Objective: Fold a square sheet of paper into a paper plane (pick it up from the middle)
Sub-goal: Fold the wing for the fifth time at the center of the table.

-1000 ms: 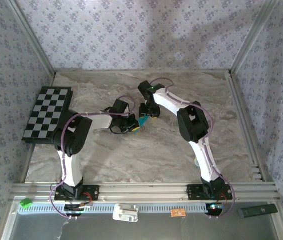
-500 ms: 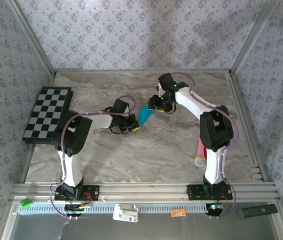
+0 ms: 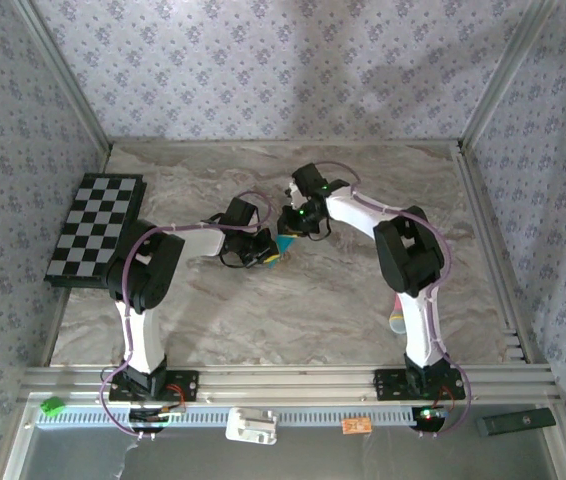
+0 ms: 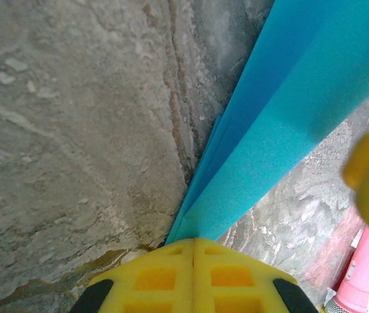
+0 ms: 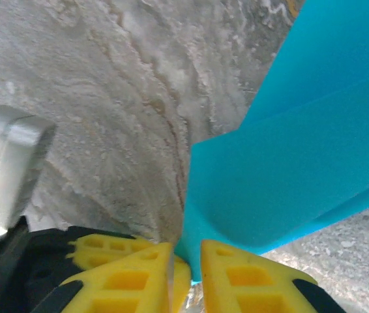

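Note:
The teal sheet of paper (image 3: 285, 243), folded into a narrow creased shape, is held off the marble table by my left gripper. My left gripper (image 3: 263, 252) is shut on its lower end; in the left wrist view the yellow pads (image 4: 171, 277) meet with the paper (image 4: 282, 111) coming out from between them. My right gripper (image 3: 294, 226) comes in from the right, and its yellow fingers (image 5: 250, 280) stand closed to a narrow slit around the paper's (image 5: 289, 163) corner. The left gripper's pads (image 5: 100, 251) sit just beside them.
A black-and-white checkered board (image 3: 98, 228) lies at the table's left edge. A pink stick with a yellowish end (image 3: 399, 312) lies beside the right arm, and its pink shaft (image 4: 367, 274) shows in the left wrist view. Aluminium rails border the table.
Half a second ago the right gripper had swung back and right, off the paper, with its jaws wide. It has come back to the paper and is closing on it. The left gripper has not moved.

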`<action>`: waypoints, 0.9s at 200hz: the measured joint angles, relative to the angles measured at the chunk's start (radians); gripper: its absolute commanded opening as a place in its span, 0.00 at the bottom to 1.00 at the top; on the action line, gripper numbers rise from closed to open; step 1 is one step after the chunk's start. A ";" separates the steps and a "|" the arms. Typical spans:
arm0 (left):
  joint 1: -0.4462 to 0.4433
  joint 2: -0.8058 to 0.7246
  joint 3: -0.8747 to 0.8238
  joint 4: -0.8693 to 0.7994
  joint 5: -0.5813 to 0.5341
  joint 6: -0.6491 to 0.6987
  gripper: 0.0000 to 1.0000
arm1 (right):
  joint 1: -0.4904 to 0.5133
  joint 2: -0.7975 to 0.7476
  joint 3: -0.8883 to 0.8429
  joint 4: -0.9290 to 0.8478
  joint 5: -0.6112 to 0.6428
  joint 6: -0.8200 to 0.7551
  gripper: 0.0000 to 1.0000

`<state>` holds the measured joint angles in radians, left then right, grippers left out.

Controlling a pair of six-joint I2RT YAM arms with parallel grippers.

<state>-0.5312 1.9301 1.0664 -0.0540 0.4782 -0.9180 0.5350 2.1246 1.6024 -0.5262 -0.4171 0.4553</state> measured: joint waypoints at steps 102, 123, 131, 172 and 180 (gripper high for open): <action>0.002 0.000 0.000 0.000 0.001 0.000 0.00 | -0.016 0.077 0.029 -0.016 0.028 0.000 0.17; 0.002 0.000 0.000 0.000 0.002 0.000 0.00 | -0.019 0.081 0.029 -0.016 0.028 0.000 0.17; 0.003 0.000 0.000 0.000 0.003 0.000 0.00 | -0.019 0.081 0.029 -0.016 0.028 0.000 0.17; 0.010 0.000 0.000 -0.001 0.007 0.000 0.00 | -0.020 0.082 0.029 -0.015 0.034 0.000 0.16; 0.011 0.000 0.000 -0.001 0.008 0.000 0.00 | -0.020 0.082 0.026 -0.014 0.036 0.000 0.16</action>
<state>-0.5198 1.9297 1.0664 -0.0551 0.4858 -0.9180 0.5148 2.2070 1.6287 -0.5407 -0.3809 0.4557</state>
